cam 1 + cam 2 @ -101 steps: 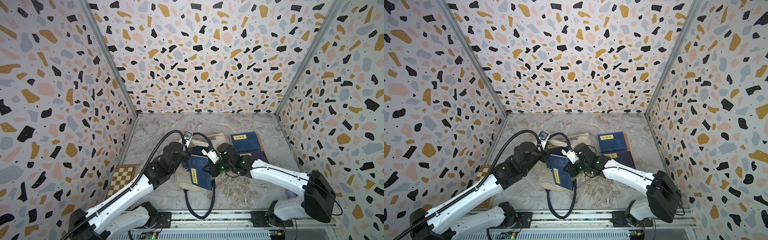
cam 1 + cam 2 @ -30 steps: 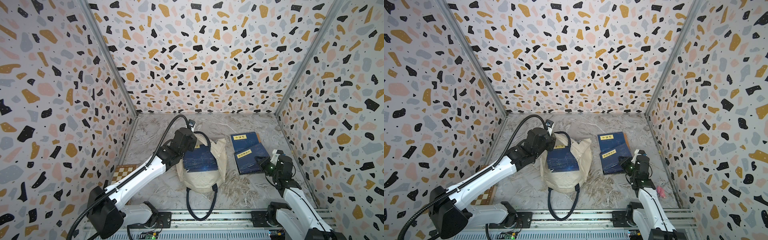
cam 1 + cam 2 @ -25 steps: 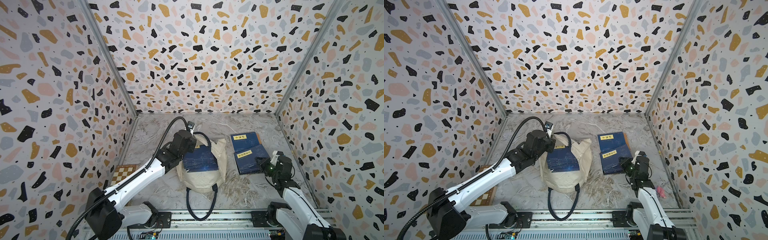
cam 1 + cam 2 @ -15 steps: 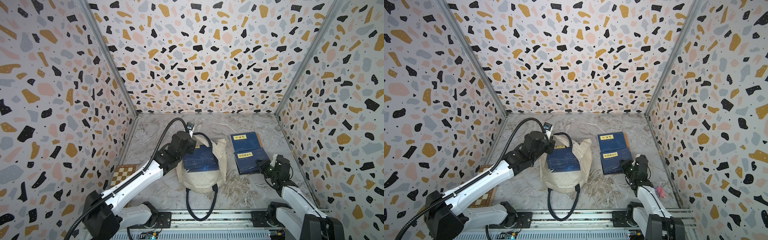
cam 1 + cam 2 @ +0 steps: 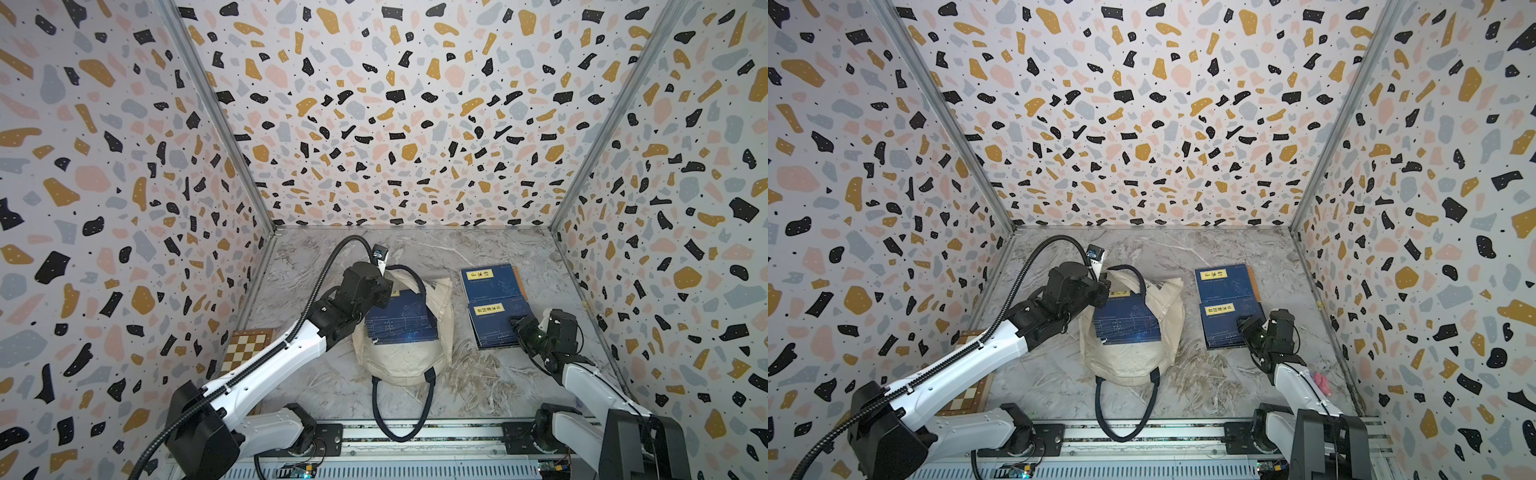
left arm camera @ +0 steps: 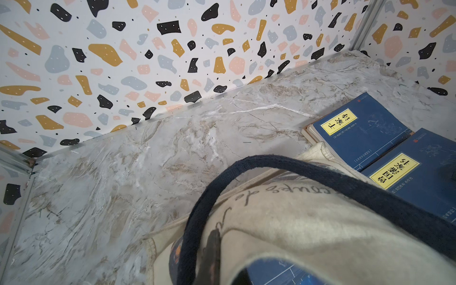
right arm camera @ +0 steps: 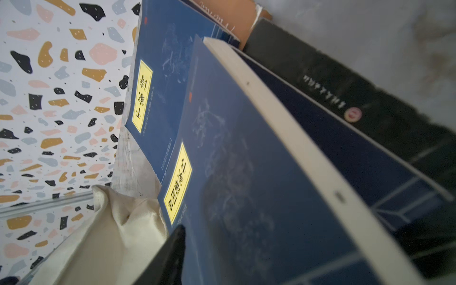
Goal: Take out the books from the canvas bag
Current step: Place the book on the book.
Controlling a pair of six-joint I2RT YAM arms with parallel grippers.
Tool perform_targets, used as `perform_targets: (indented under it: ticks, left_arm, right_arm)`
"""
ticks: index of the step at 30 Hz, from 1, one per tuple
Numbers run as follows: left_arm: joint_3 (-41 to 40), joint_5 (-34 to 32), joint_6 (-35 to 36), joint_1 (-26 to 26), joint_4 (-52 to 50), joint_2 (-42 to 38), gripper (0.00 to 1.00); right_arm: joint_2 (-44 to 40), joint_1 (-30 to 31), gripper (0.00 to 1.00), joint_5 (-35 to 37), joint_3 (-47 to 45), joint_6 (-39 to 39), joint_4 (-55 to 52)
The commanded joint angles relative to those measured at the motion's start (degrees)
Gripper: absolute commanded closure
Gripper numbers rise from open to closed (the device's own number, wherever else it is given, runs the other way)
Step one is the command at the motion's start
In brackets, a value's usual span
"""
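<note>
1 bag (image 5: 401, 359), 1 book (image 5: 401, 323) showing inside, 2 yellow-label books (image 5: 492, 287) on table (image 5: 478, 246). left gripper (image 5: 379, 293) jaws pressed together at bag, right gripper (image 5: 521, 328) jaws spread

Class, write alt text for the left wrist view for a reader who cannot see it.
A cream canvas bag with a navy handle fills the foreground on a marble table. Beside it lie two navy books with yellow labels, before a terrazzo wall.

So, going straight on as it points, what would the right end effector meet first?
Probably the nearer yellow-labelled book, whose corner lies right at the right end effector; depth is unclear.
</note>
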Motion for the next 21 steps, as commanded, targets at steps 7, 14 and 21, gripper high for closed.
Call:
perform_targets:
  ticks: [7, 14, 21]
  left_arm:
    - [-0.1, 0.9, -0.7, 0.4, -0.6, -0.7, 1.00]
    - [0.2, 1.6, -1.1, 0.4, -0.8, -0.2, 1.00]
    - [0.7, 2.1, -1.4, 0.4, -1.1, 0.5, 1.00]
  right_arm:
    - [-1.6, -0.9, 0.20, 1.0, 6.1, -4.4, -10.9]
    - [0.2, -0.9, 0.15, -2.3, 9.9, -7.5, -17.9]
    - [-2.8, -0.8, 0.12, -1.0, 12.3, -10.3, -23.9]
